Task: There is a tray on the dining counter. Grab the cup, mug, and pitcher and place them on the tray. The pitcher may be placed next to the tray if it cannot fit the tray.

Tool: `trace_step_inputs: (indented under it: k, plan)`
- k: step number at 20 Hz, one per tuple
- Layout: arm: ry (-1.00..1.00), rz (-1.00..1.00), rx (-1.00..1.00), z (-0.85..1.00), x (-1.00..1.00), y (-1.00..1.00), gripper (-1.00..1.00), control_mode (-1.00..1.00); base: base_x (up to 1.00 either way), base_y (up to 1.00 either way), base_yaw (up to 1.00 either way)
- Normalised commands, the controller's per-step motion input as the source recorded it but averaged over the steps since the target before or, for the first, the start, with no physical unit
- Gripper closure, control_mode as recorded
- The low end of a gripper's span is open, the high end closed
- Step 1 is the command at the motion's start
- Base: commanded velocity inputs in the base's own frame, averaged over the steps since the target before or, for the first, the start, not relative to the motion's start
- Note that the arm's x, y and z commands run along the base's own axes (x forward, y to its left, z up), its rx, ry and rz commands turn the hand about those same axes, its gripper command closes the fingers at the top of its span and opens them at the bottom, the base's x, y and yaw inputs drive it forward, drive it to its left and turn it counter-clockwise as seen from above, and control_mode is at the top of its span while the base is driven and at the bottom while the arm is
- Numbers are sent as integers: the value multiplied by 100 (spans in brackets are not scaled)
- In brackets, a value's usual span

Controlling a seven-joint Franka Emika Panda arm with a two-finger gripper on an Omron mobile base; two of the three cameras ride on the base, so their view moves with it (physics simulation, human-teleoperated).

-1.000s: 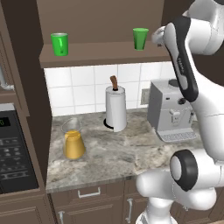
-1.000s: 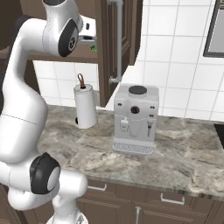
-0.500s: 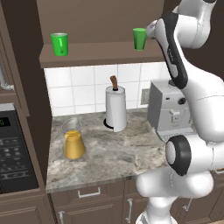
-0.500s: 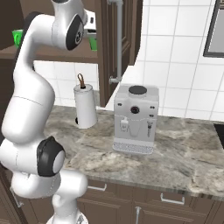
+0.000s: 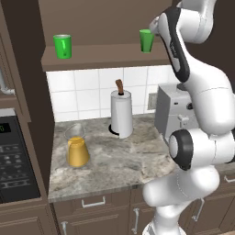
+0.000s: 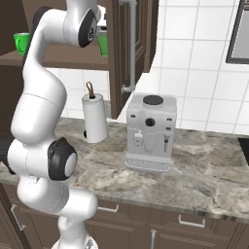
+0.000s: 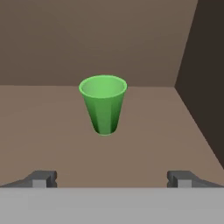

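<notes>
Green cup stands unlabelled on the brown shelf — pincer spread wide, empty.

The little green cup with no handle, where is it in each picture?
Left base view: the cup stands upper right, on the wooden shelf.
Right base view: a sliver of it peeks out beside the arm, upper left.
Hand view: centre, upright, ahead of the open gripper.
Shared landmark: the shelf.
</notes>
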Motion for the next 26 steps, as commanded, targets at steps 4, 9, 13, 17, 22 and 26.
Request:
trace_step_inputs:
  k: [4, 9, 13, 17, 22, 26]
  plan:
    - [0, 0, 0, 0, 25, 0, -100, -100, 0, 0, 0]
    - [0, -3, 0, 0, 10, 0, -100, -100, 0, 0, 0]
    - [0, -15, 3, -6, 0, 0, -100, -100, 0, 0, 0]
    - [0, -21, 10, -8, 0, 2, -100, -100, 0, 0, 0]
    - [0, -23, 16, -13, 0, 12, -100, -100, 0, 0, 0]
    - [0, -15, 28, -11, 0, 0, -100, -100, 0, 0, 0]
